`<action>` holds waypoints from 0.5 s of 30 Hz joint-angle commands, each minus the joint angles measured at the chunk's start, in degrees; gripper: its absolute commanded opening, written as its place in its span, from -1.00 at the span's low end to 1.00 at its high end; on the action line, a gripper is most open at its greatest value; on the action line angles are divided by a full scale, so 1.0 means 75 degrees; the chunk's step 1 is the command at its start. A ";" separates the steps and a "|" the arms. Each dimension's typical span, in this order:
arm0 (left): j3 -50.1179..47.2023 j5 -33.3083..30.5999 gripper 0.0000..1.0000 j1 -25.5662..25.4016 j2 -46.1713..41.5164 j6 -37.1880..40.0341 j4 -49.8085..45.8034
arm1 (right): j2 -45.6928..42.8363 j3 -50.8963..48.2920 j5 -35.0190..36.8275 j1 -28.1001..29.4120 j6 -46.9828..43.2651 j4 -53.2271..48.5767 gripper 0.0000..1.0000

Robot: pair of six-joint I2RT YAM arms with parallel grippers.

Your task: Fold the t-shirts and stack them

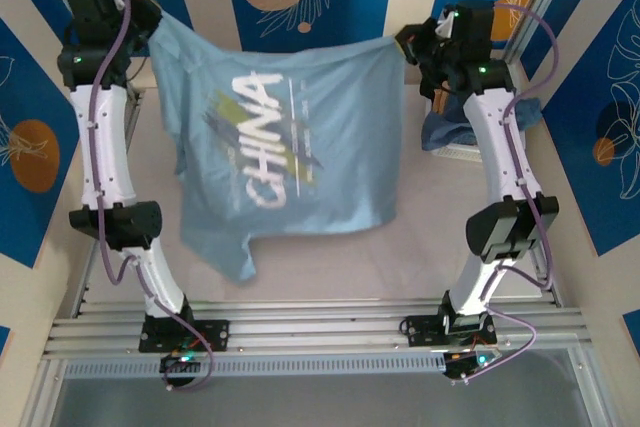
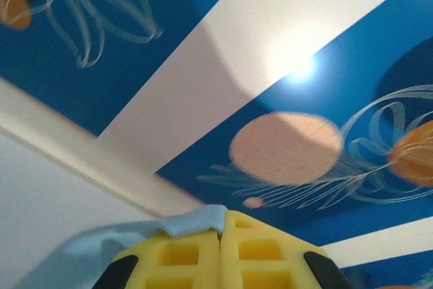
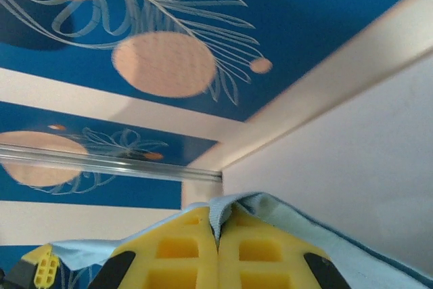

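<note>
Sky-blue t-shirt (image 1: 290,137) hangs between left hand (image 2: 220,227) and right hand (image 3: 218,223), both pinching thin hem slivers. Either grip could slip, crumpling it.

Matt cloth t-shirt (image 1: 300,77), matt yellow end effector pads (image 2: 179,262), glossy plastic arm shells (image 1: 105,147), metal rails (image 1: 320,332)

The pale sky-blue t-shirt (image 1: 280,137) hangs spread wide, its top edge stretched taut between two raised corners, its front showing large white lettering (CHINA, running sideways). Its lower part sags, one corner trailing lowest at the left. A darker dusty-blue t-shirt (image 1: 445,132) lies crumpled at the far right.
</note>
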 commanded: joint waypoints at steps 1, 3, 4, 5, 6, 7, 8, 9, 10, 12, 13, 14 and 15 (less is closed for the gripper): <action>0.0894 0.0552 -1.00 0.0264 -0.0907 -0.0180 0.1064 | 0.0110 0.1438 -0.0435 -0.0254 0.0224 0.0203 -1.00; 0.0849 0.0528 -1.00 0.0270 -0.1283 -0.0119 0.1400 | 0.0418 0.2199 -0.0509 -0.0401 0.0326 -0.0098 -1.00; 0.0826 0.0517 -1.00 0.0268 -0.1472 -0.0169 0.1491 | 0.0584 0.2589 -0.0573 -0.0478 0.0375 -0.0279 -1.00; 0.0822 0.0505 -1.00 0.0272 -0.1630 -0.0205 0.1470 | 0.0725 0.2908 -0.0639 -0.0560 0.0449 -0.0444 -1.00; 0.0810 0.0493 -1.00 0.0268 -0.1757 -0.0207 0.1367 | 0.0829 0.3116 -0.0715 -0.0606 0.0510 -0.0574 -1.00; 0.0765 0.0471 -1.00 0.0265 -0.1909 -0.0166 0.1166 | 0.0909 0.3263 -0.0811 -0.0656 0.0559 -0.0677 -1.00; 0.0588 0.0458 -1.00 0.0263 -0.2094 -0.0106 0.0958 | 0.0939 0.3283 -0.0884 -0.0674 0.0555 -0.0760 -1.00; 0.0310 0.0468 -1.00 0.0270 -0.2286 -0.0028 0.0816 | 0.0942 0.3230 -0.0922 -0.0675 0.0495 -0.0878 -1.00; -0.0221 0.0512 -1.00 0.0254 -0.2574 0.0041 0.0718 | 0.0916 0.3095 -0.0977 -0.0675 0.0398 -0.1030 -1.00; -0.1557 0.0605 -1.00 0.0251 -0.3218 0.0115 0.0614 | 0.0749 0.2501 -0.1080 -0.0632 0.0165 -0.1233 -1.00; -0.2455 0.0666 -1.00 0.0208 -0.3624 0.0121 0.0607 | 0.0596 0.1943 -0.1087 -0.0596 0.0058 -0.1333 -1.00; -0.3233 0.0669 -1.00 0.0159 -0.3981 0.0052 0.0586 | 0.0412 0.1326 -0.1057 -0.0551 -0.0057 -0.1314 -1.00; -0.4318 0.0686 -1.00 0.0105 -0.4415 -0.0132 0.0652 | 0.0139 0.0497 -0.0947 -0.0481 -0.0218 -0.1210 -1.00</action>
